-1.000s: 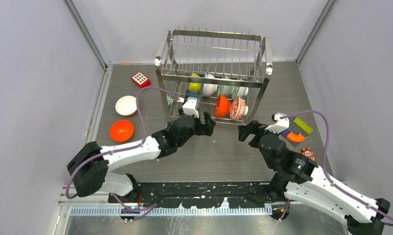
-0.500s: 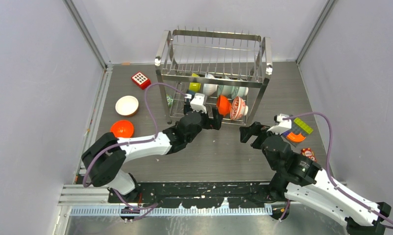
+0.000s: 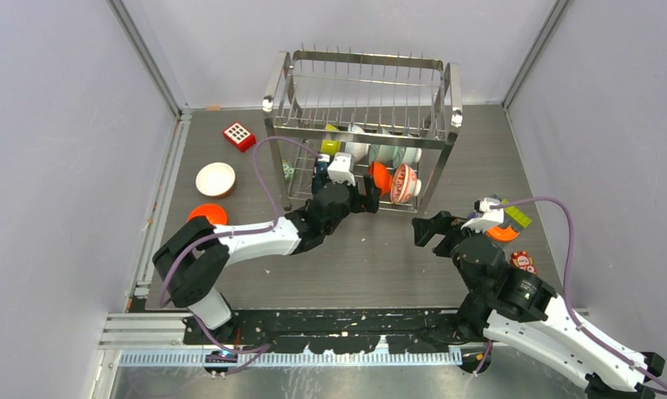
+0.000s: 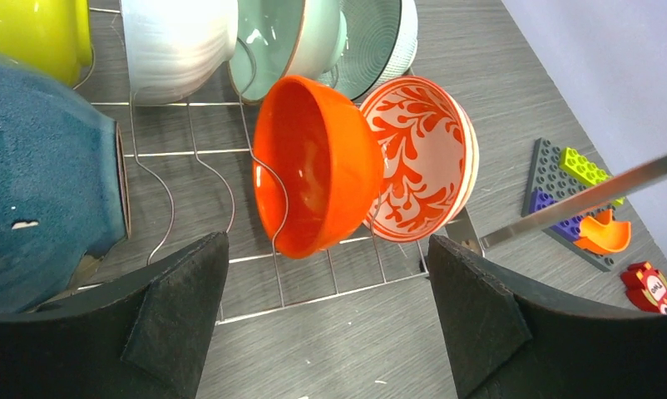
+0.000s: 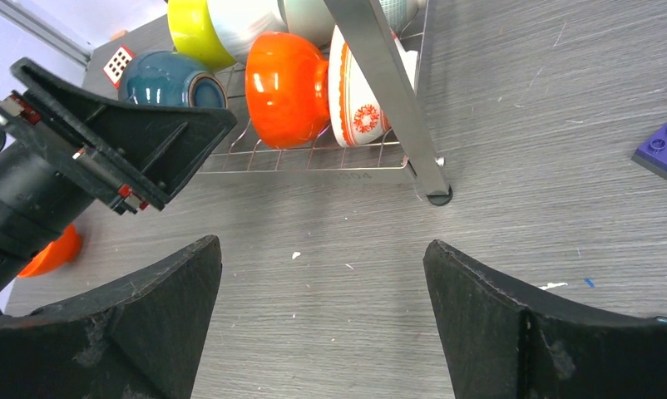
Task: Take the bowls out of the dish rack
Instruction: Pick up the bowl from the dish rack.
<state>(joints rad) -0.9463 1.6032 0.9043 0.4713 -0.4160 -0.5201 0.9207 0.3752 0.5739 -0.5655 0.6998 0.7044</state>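
Observation:
The dish rack [image 3: 363,125] stands at the back of the table, with bowls on edge in its lower tier. From the left wrist view I see an orange bowl [image 4: 313,166], a red-and-white patterned bowl [image 4: 422,158], a dark blue bowl [image 4: 39,183], a lime-yellow one [image 4: 35,33], a white one [image 4: 180,41] and a pale teal one [image 4: 289,46]. My left gripper [image 4: 326,241] is open at the rack's front, just short of the orange bowl [image 3: 379,178], with nothing between its fingers. My right gripper [image 3: 438,224] is open and empty over bare table, near the rack's front right leg [image 5: 434,195].
A white bowl [image 3: 214,179] and an orange bowl [image 3: 204,214] sit on the table at the left, the orange one partly behind my left arm. A red dotted block [image 3: 239,135] lies left of the rack. Toy bricks [image 3: 513,218] and a small red toy [image 3: 523,261] lie at the right.
My left gripper has pushed forward and right to the rack's lower tier, up to the orange bowl. My right gripper has drifted slightly right and toward the front, still open.

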